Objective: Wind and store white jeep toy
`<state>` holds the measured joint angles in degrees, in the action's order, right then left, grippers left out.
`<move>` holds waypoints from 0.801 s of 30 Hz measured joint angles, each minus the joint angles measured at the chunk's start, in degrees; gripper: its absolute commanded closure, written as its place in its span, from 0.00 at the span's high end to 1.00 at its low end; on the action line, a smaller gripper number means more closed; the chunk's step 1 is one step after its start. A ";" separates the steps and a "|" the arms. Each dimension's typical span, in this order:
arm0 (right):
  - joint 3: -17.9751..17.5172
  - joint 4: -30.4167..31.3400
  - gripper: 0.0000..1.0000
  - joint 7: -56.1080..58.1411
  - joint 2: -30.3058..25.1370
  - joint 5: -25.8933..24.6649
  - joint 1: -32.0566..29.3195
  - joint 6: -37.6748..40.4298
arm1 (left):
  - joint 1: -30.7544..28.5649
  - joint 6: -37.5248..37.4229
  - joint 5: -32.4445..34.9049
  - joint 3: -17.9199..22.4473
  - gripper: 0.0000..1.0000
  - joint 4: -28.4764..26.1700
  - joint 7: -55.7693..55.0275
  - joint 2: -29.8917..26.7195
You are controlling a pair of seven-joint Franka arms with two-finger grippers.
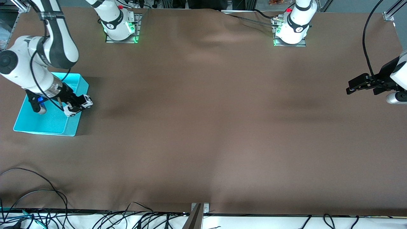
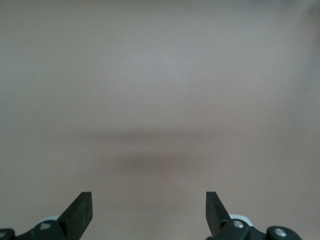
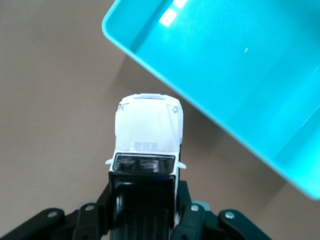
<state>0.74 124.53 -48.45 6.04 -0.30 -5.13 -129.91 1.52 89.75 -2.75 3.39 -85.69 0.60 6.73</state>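
1. Cables [image 1: 47, 216] run along the table edge closest to the front cam, black mostly, w/ a small metal bracket [image 1: 200, 208] at the mid-edge.
2. Brown cloth [image 1: 203, 127] covers the whole table; wrinkled near the arm bases.
3. Cyan bin [image 1: 51, 122] sits at the right arm's end of the table, shallow, rectangular; no items visible in the parts of it that show.
4. Right gripper [image 1: 74, 103] hangs over the bin's rim on the side toward table centre, fingers clamped on the white jeep toy [image 1: 78, 106].
5. Jeep is off the table, held up in the air; it straddles the bin edge as seen from the front cam.
6. Right wrist cam: jeep [image 3: 147, 137] gripped by its black roof section between the two fingers [image 3: 187, 210], white hood pointing away from the wrist, windshield dark. Bin [image 3: 235, 80] corner lies just beside the hood; brown cloth under the jeep itself.
7. Left gripper [image 1: 351, 89] is up over the left arm's end of the table, well apart from bin + jeep; arm waits.
8. Left wrist cam: gripper [image 2: 149, 212] spread wide, nothing between the fingertips [image 2: 80, 212]; only bare cloth below.
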 measured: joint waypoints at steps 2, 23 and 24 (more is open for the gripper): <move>1.91 -0.53 0.00 5.28 -0.13 -0.08 -0.08 1.66 | 0.00 0.00 0.00 0.00 1.00 0.00 0.00 0.00; 16.10 0.57 0.00 44.68 3.49 -5.27 -0.81 5.71 | 0.00 -0.04 0.00 0.02 1.00 0.00 0.00 0.01; 16.52 0.57 0.00 45.41 3.93 -5.40 -0.86 5.66 | 0.00 -0.06 0.00 0.02 1.00 0.00 0.00 0.01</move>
<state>17.26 125.10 -3.03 9.97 -5.70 -5.99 -124.26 1.52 89.69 -2.75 3.41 -85.69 0.60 6.74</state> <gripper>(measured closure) 0.485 0.000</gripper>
